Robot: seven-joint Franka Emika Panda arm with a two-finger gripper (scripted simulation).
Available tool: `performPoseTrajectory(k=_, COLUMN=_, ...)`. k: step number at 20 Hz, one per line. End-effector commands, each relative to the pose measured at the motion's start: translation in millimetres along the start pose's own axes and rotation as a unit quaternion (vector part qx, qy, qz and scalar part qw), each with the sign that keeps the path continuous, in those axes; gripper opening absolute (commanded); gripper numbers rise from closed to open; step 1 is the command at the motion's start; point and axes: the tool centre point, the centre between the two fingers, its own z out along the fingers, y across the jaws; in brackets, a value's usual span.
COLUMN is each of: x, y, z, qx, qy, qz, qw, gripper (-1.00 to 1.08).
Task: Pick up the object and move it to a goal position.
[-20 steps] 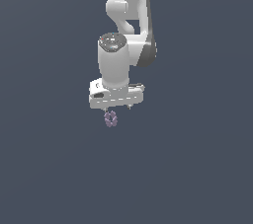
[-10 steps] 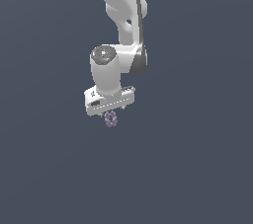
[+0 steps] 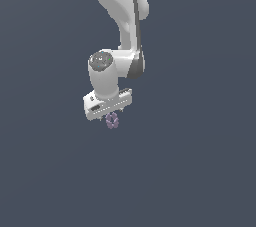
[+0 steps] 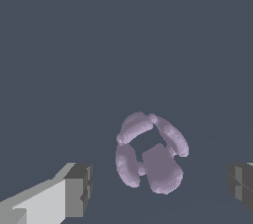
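Directly below the open tool (image 3: 111, 117), apart from both fingers, the lumpy object (image 4: 150, 151) shows no clear long axis.

— Any words, numbers or labels to read?
— None. The arm (image 3: 122, 26) carries no legible marking, and nothing else in either view bears writing.

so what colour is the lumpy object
Pale lilac-purple object with darker hollows, clearest in the wrist view.
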Motion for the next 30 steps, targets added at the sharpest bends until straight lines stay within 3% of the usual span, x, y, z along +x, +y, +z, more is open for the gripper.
performPoseTrajectory(k=1, x=-1, y=1, z=2, qx=0.0, qy=0.0, qz=-0.006, qw=1.0, gripper=1.0)
performPoseTrajectory(k=21, x=-1, y=1, z=52, qx=0.001, qy=0.0, qz=-0.007, qw=1.0, gripper=1.0)
performPoseTrajectory(k=22, x=-1, y=1, z=52, qx=0.001, qy=0.0, qz=-0.007, qw=1.0, gripper=-1.0)
performPoseTrajectory(k=30, x=-1, y=1, z=52, qx=0.001, qy=0.0, qz=-0.007, qw=1.0, gripper=-1.0)
